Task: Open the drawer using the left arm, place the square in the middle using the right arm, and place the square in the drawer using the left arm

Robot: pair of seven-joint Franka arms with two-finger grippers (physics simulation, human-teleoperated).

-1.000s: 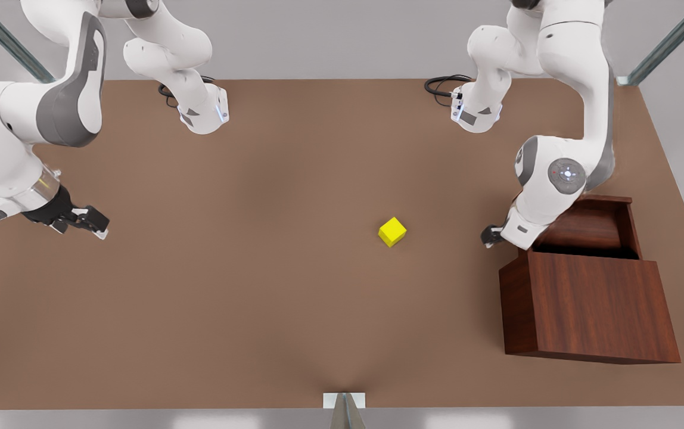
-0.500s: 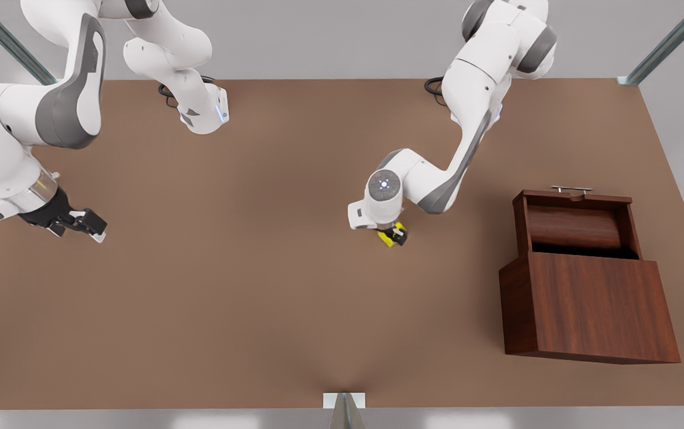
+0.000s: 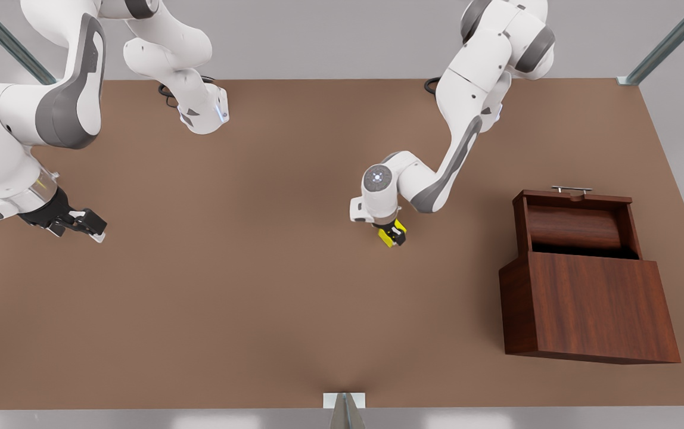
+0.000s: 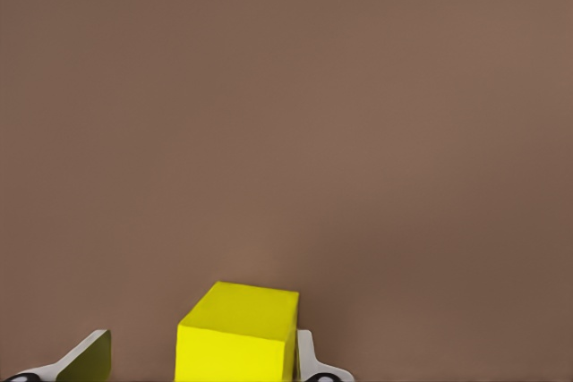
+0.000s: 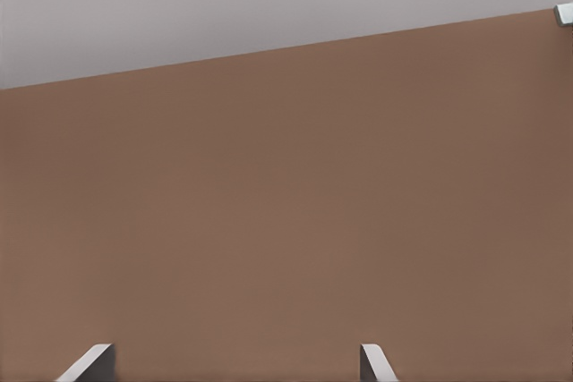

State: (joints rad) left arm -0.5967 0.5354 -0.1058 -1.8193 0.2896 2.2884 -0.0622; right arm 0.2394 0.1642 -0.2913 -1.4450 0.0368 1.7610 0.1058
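At the front view's left the right gripper (image 3: 93, 229) hangs high over the bench (image 3: 246, 310), waiting; its fingers (image 5: 89, 362) stand well apart with only bare bench between them. Near the middle of the bench the left gripper (image 3: 394, 233) points straight down onto the square (image 3: 386, 236), which sits on or just above the surface; which, I cannot tell. In the left wrist view one finger (image 4: 306, 357) lies against a side of the square (image 4: 240, 332) while the other stands a little off it, so the fingers are part open and not closed on it. The square looks like a small, stiff, light block with flat, smooth faces, so it should neither crush nor sag; the best hold is probably on two opposite faces, centred, as a corner pinch could let it twist or slip. At the front view's right the drawer (image 3: 577, 229) stands pulled open, its handle (image 3: 571, 190) on the far side, well apart from the square.
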